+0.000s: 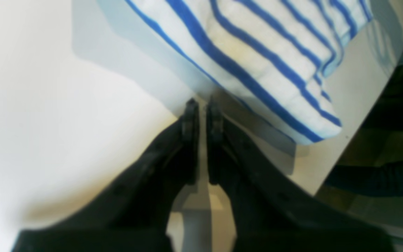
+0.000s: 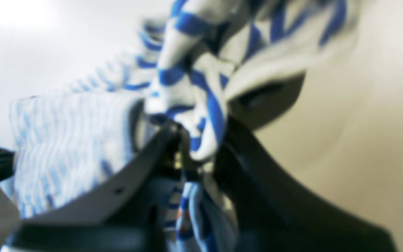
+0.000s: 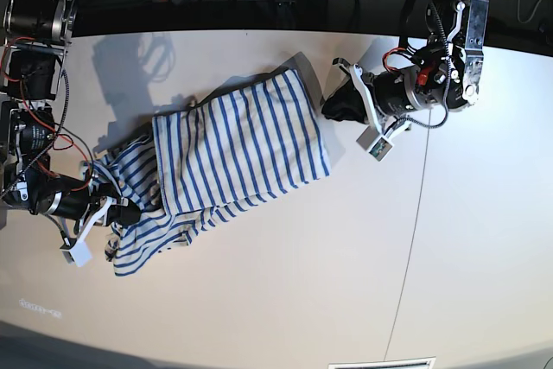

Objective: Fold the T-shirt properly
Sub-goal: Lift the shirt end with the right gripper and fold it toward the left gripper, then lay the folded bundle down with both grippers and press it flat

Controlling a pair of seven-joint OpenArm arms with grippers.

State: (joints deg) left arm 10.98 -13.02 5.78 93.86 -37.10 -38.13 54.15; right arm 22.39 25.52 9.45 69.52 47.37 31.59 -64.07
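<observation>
On the desk [image 3: 484,213]: shirt [image 3: 238,144], half folded.
Right tool [image 2: 198,147]: clamped on bunched shirt fabric.
Left tool [image 1: 201,105]: together, empty, beside shirt.

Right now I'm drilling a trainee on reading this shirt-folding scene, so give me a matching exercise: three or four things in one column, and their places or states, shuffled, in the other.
Things:
1. left hand
2. right hand
3. T-shirt
4. table

States:
A. shut on bunched striped cloth
B. white, bearing everything
C. shut, empty, beside the shirt's edge
D. partly folded, white with blue stripes

Pairs: 1-C, 2-A, 3-D, 4-B
</observation>
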